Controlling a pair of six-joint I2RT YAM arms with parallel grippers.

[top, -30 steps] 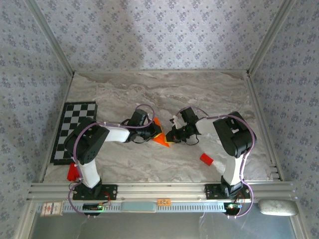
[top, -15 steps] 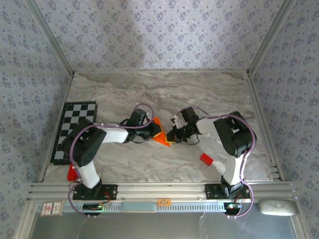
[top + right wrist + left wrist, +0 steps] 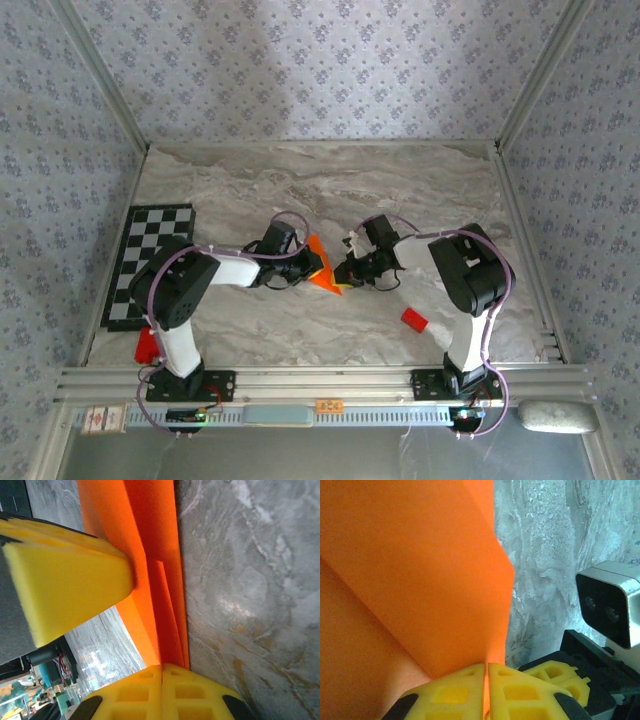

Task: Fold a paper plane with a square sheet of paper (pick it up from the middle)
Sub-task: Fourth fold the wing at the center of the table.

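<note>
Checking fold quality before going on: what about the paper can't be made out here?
- Top view: paper too small, partly under the left end effector and right end effector.
- Left wrist: paper cut off by top and left edges.
- Right wrist: the left end effector hides its left part.

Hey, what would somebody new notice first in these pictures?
The bright orange paper stands out, creased and held by the right gripper, with the left gripper against it, at the middle of the marble table. Next come the checkerboard mat at the table's left edge and a small red block near the right arm's base.
</note>
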